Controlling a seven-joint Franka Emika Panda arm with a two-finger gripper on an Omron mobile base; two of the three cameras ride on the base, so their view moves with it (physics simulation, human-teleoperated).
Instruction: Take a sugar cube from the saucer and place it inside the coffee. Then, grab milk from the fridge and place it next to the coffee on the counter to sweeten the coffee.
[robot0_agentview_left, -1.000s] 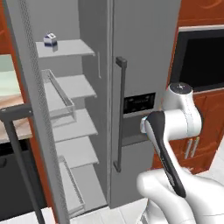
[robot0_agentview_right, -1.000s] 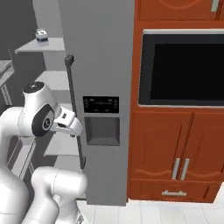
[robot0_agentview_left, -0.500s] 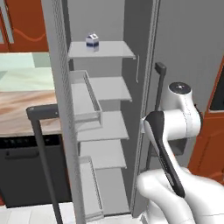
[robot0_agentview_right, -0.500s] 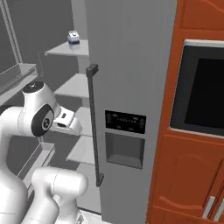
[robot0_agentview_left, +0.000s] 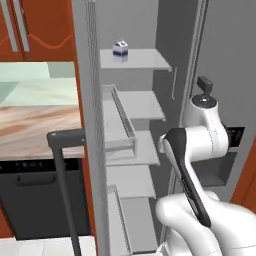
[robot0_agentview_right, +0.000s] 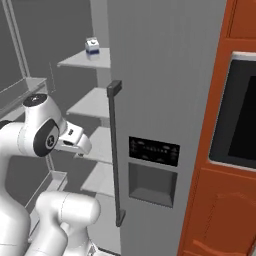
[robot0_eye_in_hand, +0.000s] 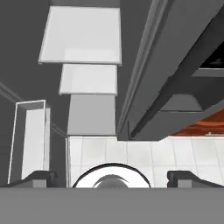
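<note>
The fridge stands open, with white shelves inside. The milk, a small white carton with a dark blue band, stands upright on the top shelf. My gripper points down, well below the milk, and looks over the lower shelves and the tiled floor. Its two dark fingertips stand wide apart with nothing between them, so it is open. In the right base view the white hand hangs in front of the middle shelves. The counter lies to the left. The sugar cube, saucer and coffee are out of view.
The open fridge door with its bins and dark handle stands between counter and shelves. The shut right door carries a bar handle and dispenser panel. A built-in oven sits in red-brown cabinets further right.
The whole picture has shifted: the base has moved, so the open fridge shelves and the milk now sit closer and more central. The arm's pose and the open gripper look unchanged.
</note>
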